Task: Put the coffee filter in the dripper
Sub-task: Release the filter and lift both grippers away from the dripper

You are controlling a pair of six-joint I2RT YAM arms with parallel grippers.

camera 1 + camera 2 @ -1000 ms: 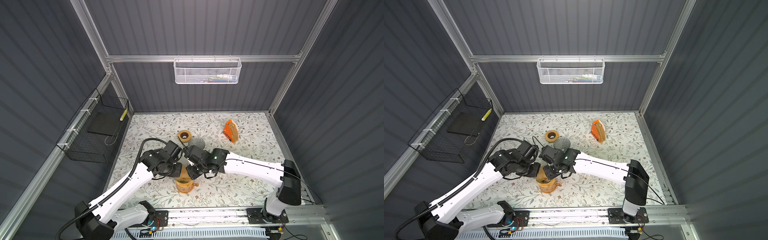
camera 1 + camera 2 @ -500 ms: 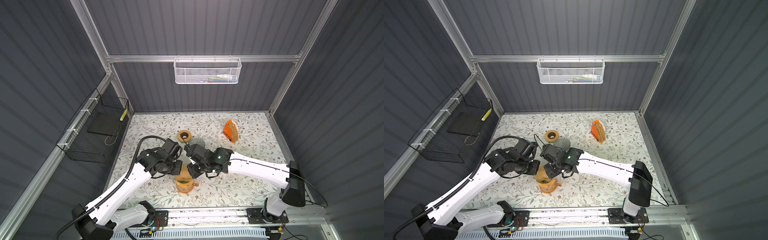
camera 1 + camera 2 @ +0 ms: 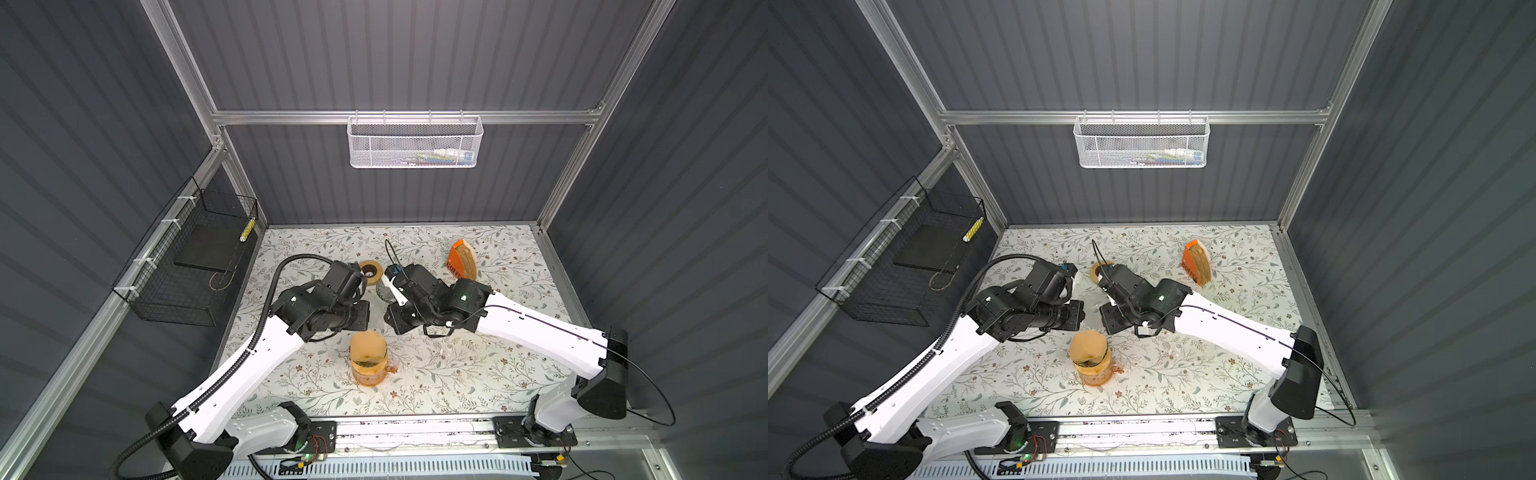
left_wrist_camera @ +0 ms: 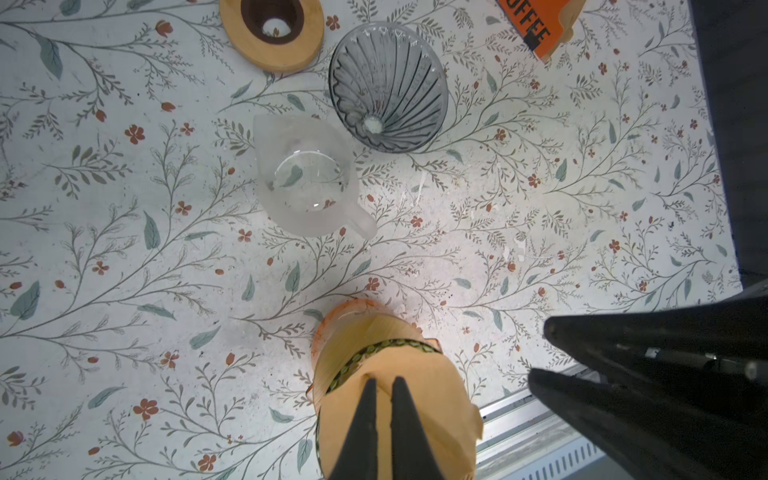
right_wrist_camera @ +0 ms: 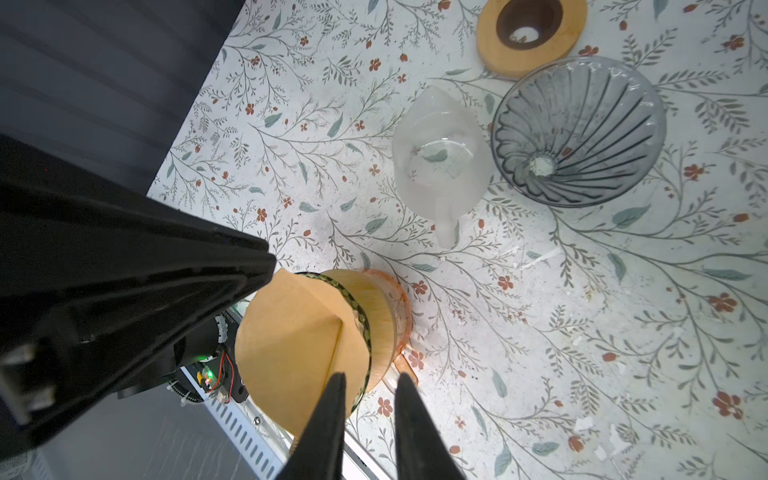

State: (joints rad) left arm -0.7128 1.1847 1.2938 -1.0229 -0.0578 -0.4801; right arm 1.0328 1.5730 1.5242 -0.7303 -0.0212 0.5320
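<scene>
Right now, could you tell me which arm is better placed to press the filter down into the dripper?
Left, probably. The left gripper hangs right over the filter, which stands proud of the dripper; the right gripper sits off at its edge.

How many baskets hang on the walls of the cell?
2. A white mesh basket hangs on the back wall; a black wire basket hangs on the left wall. None seems hidden.
</scene>
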